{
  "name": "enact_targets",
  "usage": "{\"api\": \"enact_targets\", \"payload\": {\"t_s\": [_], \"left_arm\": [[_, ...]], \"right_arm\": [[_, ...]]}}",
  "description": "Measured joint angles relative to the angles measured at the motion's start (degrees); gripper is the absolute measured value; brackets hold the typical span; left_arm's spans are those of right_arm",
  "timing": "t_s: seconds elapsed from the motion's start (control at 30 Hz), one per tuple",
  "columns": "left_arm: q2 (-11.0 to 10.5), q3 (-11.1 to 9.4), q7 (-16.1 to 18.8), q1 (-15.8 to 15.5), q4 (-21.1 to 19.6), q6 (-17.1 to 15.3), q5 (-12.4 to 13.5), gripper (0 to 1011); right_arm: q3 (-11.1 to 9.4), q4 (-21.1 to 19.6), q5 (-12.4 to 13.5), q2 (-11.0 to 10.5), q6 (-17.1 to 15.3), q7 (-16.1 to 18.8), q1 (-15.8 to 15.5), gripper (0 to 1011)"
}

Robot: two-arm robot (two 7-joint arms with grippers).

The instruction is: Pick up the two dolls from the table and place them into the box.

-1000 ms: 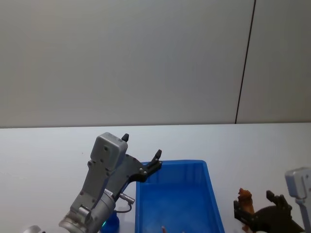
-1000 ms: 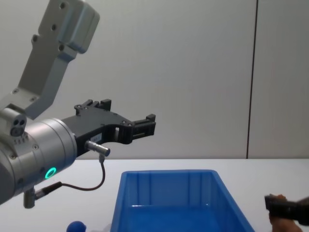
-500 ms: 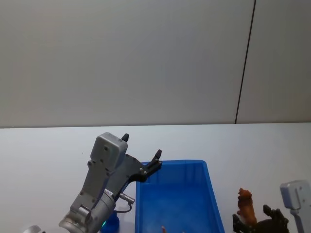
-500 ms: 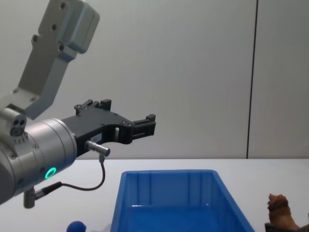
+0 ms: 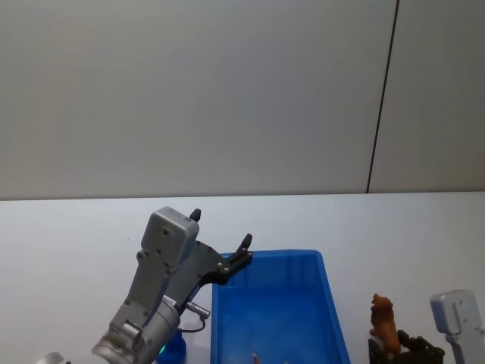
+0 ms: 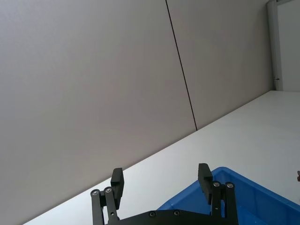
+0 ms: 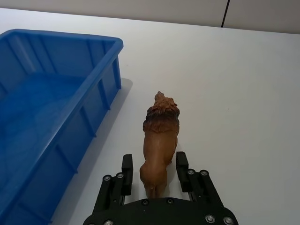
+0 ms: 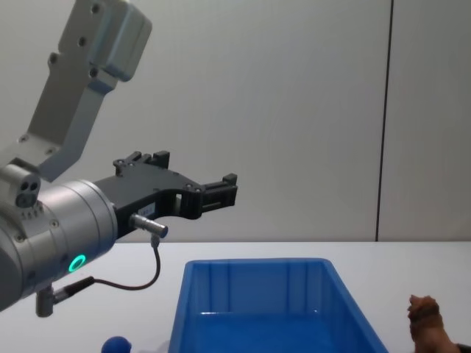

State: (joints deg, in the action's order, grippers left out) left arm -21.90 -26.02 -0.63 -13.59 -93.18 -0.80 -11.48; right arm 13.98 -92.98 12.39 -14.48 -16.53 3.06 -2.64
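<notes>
The box (image 7: 70, 41) is one bright blue plastic bin, rectangular, with a thick rolled rim and upright ribs down its walls. It sits on the smooth, plain white counter (image 5: 68, 235).

There are two dolls. The brown lion (image 7: 159, 133) is a hard, moulded figure with a shaggy, carved mane and a narrow back. It stands upright on the counter just beside the box's right wall, not touching it. The blue toy (image 8: 116, 344) shows a smooth, rounded ball top, low on the counter left of the box, under the left arm.

There are two grippers, each with two flat black fingers. The right gripper (image 7: 154, 161) sits low at the lion's hindquarters, one finger on each side of the body, with a thin gap visible on both sides. The left gripper (image 6: 161, 180) hangs above the box's far left corner, its fingers spread wide and holding nothing.
</notes>
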Motion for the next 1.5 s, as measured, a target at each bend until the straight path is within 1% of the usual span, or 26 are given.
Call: {"api": "enact_targets", "payload": {"t_s": [0.03,0.13,0.17,0.23,0.27,0.33,0.63,0.8,1.0,1.2,1.33,1.5], "left_arm": [[0.0,0.0,0.0,0.0,0.0,0.0,0.0,1001],[0.0,0.0,0.0,0.0,0.0,0.0,0.0,1001],[0.0,0.0,0.0,0.0,0.0,0.0,0.0,1001],[0.0,0.0,0.0,0.0,0.0,0.0,0.0,1001],[0.0,0.0,0.0,0.0,0.0,0.0,0.0,1001],[0.0,0.0,0.0,0.0,0.0,0.0,0.0,1001],[0.0,0.0,0.0,0.0,0.0,0.0,0.0,1001],[0.0,0.0,0.0,0.0,0.0,0.0,0.0,1001],[0.0,0.0,0.0,0.0,0.0,0.0,0.0,1001],[0.0,0.0,0.0,0.0,0.0,0.0,0.0,1001],[0.0,0.0,0.0,0.0,0.0,0.0,0.0,1001],[0.0,0.0,0.0,0.0,0.0,0.0,0.0,1001]], "right_arm": [[0.01,0.09,-0.03,0.04,0.11,-0.04,0.0,541],[0.03,0.3,-0.19,0.11,0.51,-0.22,-0.01,482],[0.03,0.37,-0.29,0.15,0.73,-0.33,-0.03,423],[0.03,0.38,-0.46,0.17,1.05,-0.47,-0.07,389],[0.03,0.38,-0.52,0.17,1.15,-0.51,-0.1,322],[0.01,0.36,-0.65,0.17,1.41,-0.59,-0.15,297],[-0.2,-1.36,-1.7,-0.02,3.75,-0.73,-0.36,297],[-0.3,-2.56,-2.09,-0.09,5.12,0.29,-0.11,297],[-0.26,-3.76,-2.23,0.16,6.4,2.99,0.97,297],[0.19,-4.02,-2.23,0.99,7.07,6.75,2.72,297],[0.62,-3.62,-2.16,1.72,7.2,9.34,3.97,297],[1.55,-2.0,-2.14,3.3,7.05,12.84,6.31,297]]}}
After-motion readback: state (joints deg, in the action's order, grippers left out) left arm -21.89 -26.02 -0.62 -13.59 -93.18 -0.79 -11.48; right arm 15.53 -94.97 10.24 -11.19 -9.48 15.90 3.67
